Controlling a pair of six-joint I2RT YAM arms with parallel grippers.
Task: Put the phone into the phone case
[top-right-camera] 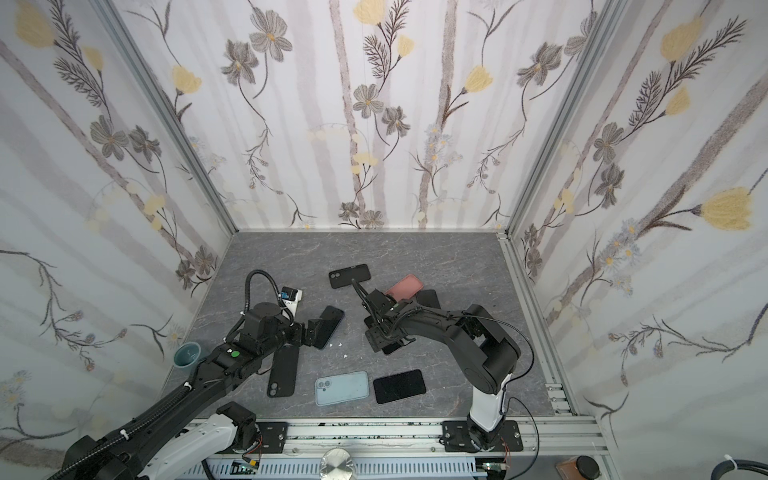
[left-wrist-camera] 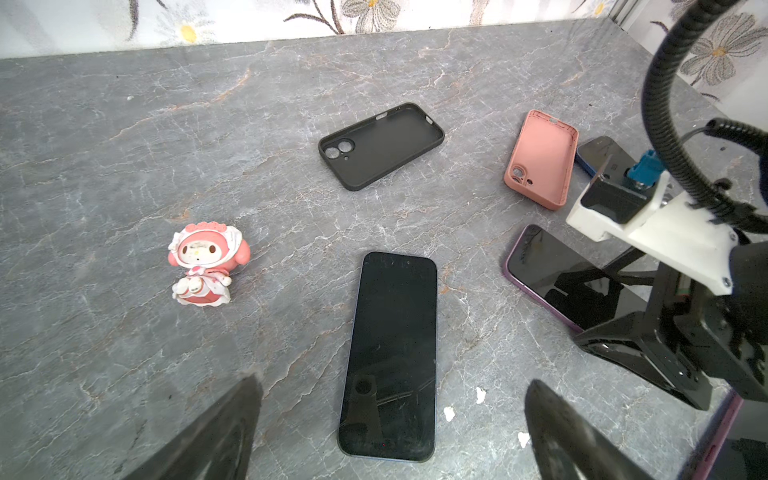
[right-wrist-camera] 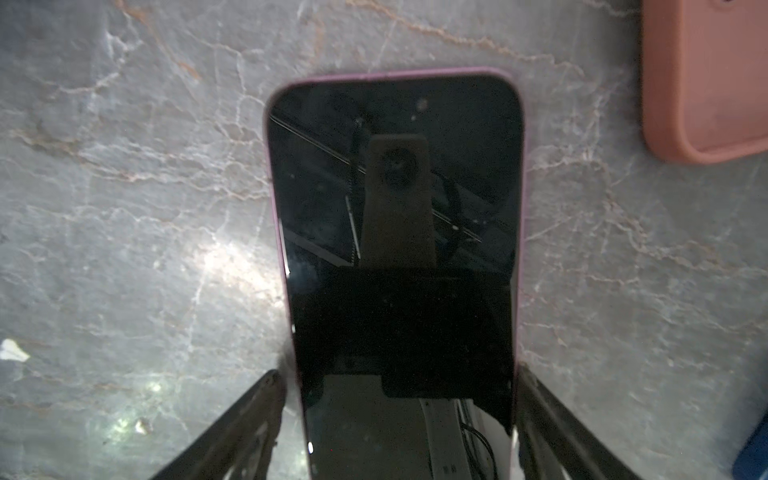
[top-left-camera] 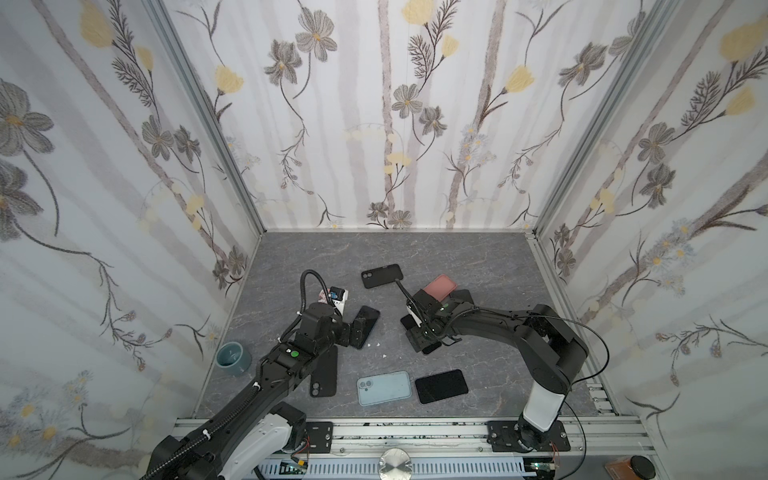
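A purple-edged phone (right-wrist-camera: 395, 208) lies screen up on the grey table. My right gripper (right-wrist-camera: 401, 374) straddles its near end, and both fingers (right-wrist-camera: 266, 407) are close to its long edges. In a top view this gripper (top-left-camera: 419, 336) sits right of centre. A dark phone (left-wrist-camera: 392, 340) lies screen up under my left gripper (left-wrist-camera: 392, 382), whose fingers stand wide apart and clear of the phone. An empty black phone case (top-left-camera: 382, 275) lies behind the two grippers. An empty pink phone case (top-left-camera: 440, 286) is just beyond the right gripper.
Another black case (top-left-camera: 324, 374) lies partly under the left arm. A light blue phone or case (top-left-camera: 384, 387) lies back up beside a black phone (top-left-camera: 441, 386) at the front. A blue phone (left-wrist-camera: 598, 151) sits by the pink case. There is a pink figurine (left-wrist-camera: 203, 266) and a teal cup (top-left-camera: 233, 358) on the left.
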